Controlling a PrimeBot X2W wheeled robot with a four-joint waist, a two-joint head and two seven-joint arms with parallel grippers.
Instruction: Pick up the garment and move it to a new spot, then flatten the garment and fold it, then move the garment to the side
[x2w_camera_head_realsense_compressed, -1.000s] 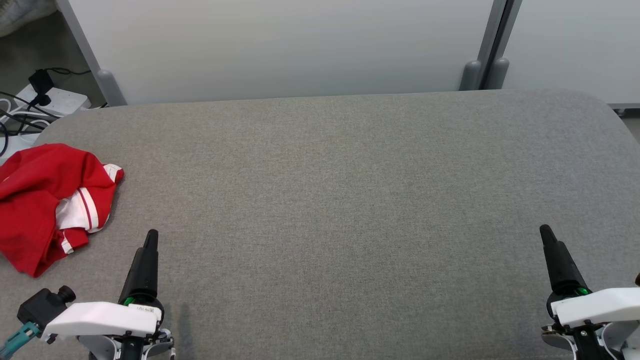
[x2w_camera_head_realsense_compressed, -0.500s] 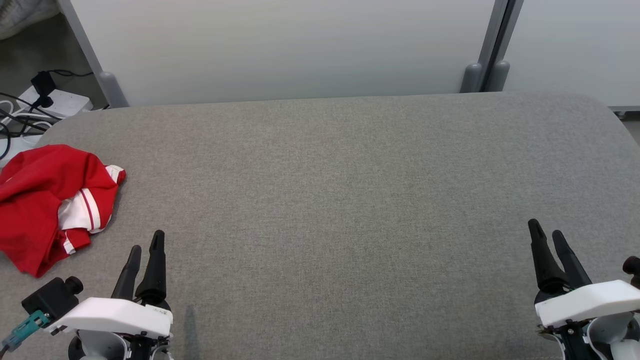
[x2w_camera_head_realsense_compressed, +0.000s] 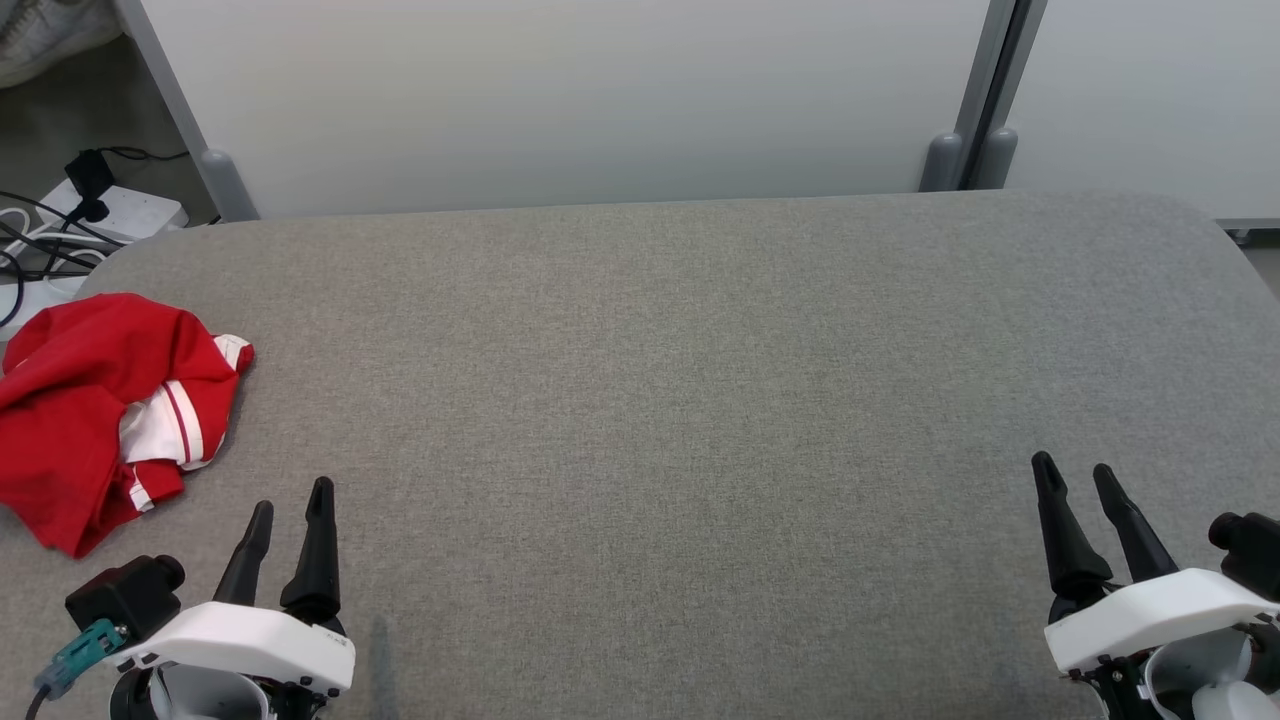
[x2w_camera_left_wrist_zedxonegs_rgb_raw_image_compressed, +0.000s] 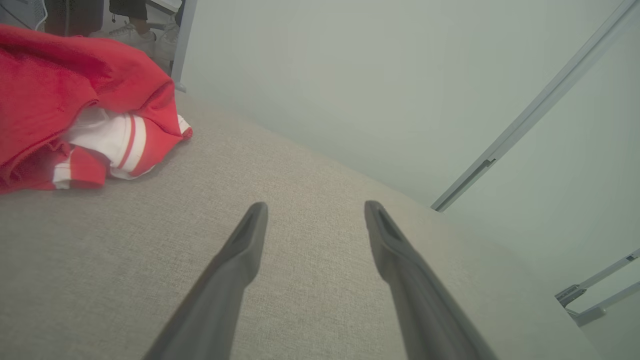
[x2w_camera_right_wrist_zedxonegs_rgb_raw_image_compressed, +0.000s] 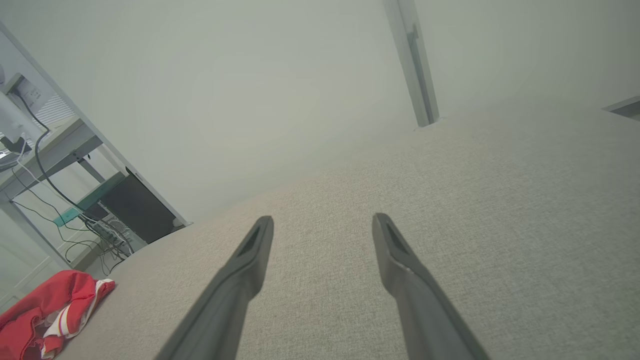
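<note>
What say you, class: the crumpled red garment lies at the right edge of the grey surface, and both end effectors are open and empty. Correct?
Not quite: the head view shows the red garment at the left edge of the grey surface. The left end effector and right end effector are open and empty.

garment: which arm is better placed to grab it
Left. The red garment lies bunched on the grey surface near the open left gripper; the open right gripper sits at the opposite side.

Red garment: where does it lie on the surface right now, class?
In the head view the crumpled red garment lies at the left edge of the grey padded surface, ahead and left of the left end effector, apart from it.
</note>
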